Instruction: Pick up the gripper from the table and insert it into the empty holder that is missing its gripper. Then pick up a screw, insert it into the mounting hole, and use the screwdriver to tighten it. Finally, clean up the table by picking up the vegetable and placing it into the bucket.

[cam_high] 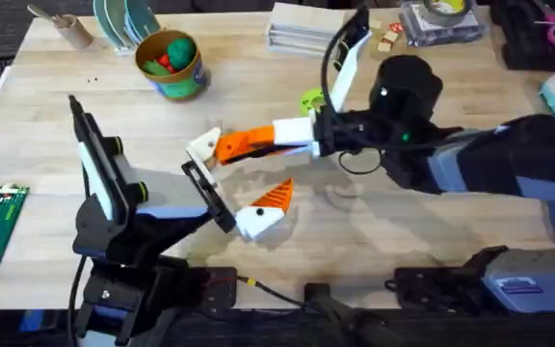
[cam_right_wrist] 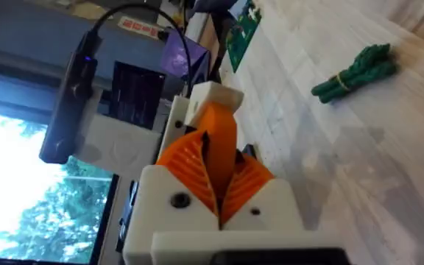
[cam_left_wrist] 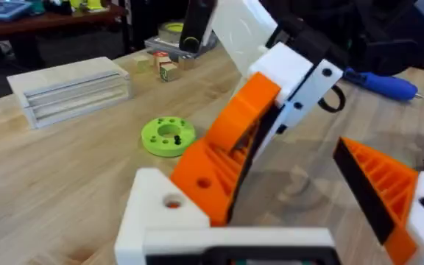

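Mid-table, pinched between the closed pads of the right gripper (cam_high: 258, 145), the orange fingertip (cam_high: 231, 146) pointing lengthwise at the bare holder (cam_high: 203, 145) on the left gripper (cam_high: 231, 183), spread open, holding nothing.

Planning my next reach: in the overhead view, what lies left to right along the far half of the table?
Utensil cup → bucket → green disc → wooden boxes → small blocks → tape tray
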{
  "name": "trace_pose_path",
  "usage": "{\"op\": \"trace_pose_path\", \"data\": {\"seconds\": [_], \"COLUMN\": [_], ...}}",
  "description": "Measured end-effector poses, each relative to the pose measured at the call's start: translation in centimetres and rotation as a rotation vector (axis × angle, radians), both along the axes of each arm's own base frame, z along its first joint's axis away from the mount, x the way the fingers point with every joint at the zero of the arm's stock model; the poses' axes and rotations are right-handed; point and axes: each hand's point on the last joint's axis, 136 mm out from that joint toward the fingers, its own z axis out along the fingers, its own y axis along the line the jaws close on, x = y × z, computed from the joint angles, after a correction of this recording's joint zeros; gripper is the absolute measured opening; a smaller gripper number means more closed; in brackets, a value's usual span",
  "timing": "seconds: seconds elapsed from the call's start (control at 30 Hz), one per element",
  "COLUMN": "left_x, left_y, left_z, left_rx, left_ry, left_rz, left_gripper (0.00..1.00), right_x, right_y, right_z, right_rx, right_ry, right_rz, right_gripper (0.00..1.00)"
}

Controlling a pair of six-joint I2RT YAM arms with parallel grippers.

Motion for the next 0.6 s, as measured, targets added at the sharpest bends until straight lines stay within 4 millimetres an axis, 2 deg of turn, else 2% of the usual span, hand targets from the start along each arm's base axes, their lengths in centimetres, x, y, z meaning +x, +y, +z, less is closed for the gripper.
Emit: {"op": "trace_pose_path", "data": {"seconds": [0.1, 0.33, 0.6], "left_x": [0.3, 1.1, 1.6], "left_y": [0.2, 0.8, 1.3], "left_z": [0.1, 0.1, 0.1], "left_rx": [0.002, 0.005, 0.007], "left_ry": [-0.007, -0.009, -0.011], "left_rz": [0.019, 0.077, 0.116], "left_gripper": [0.993, 0.993, 0.992], "right_x": [0.4, 1.3, 1.5], "right_y": [1.8, 2.9, 4.0], "right_z": [0.3, 0.3, 0.3], "right_rx": [-0.001, 0.002, 0.006], "right_ry": [-0.003, 0.005, 0.005], "right_rz": [0.020, 0.046, 0.082], "right_gripper": [0.009, 0.009, 0.009]}}
